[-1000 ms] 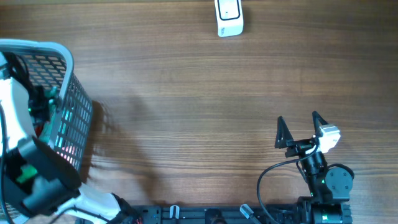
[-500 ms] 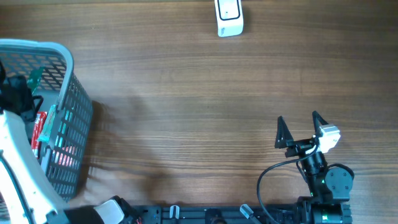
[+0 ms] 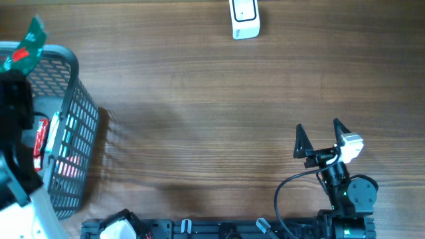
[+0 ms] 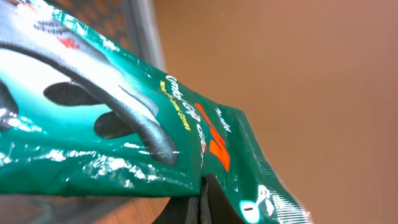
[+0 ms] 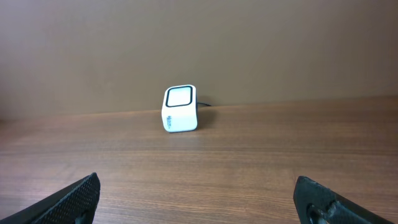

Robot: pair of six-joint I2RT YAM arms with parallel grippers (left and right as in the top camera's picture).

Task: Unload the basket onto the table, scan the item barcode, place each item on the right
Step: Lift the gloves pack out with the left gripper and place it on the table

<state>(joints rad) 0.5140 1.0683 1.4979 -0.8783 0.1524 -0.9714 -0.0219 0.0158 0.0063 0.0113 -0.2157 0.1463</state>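
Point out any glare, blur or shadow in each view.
Left wrist: the green packet sits so close the background is soft, with glare specks on the foil. Overhead: soft shadows streak the table beside the basket. Right wrist: even light, scanner sharp.

Overhead, the left edge cuts off the basket (image 3: 74, 133), the top edge the scanner (image 3: 244, 20); the packet (image 4: 74, 165) has blurred lettering.

Overhead looks straight down on the whole counter (image 3: 199, 99), scanner (image 3: 244, 18) at the far edge. Right wrist sits low, looking level across at that same scanner. Left wrist is right up against a green packet (image 4: 81, 165), basket (image 4: 135, 25) mesh behind.
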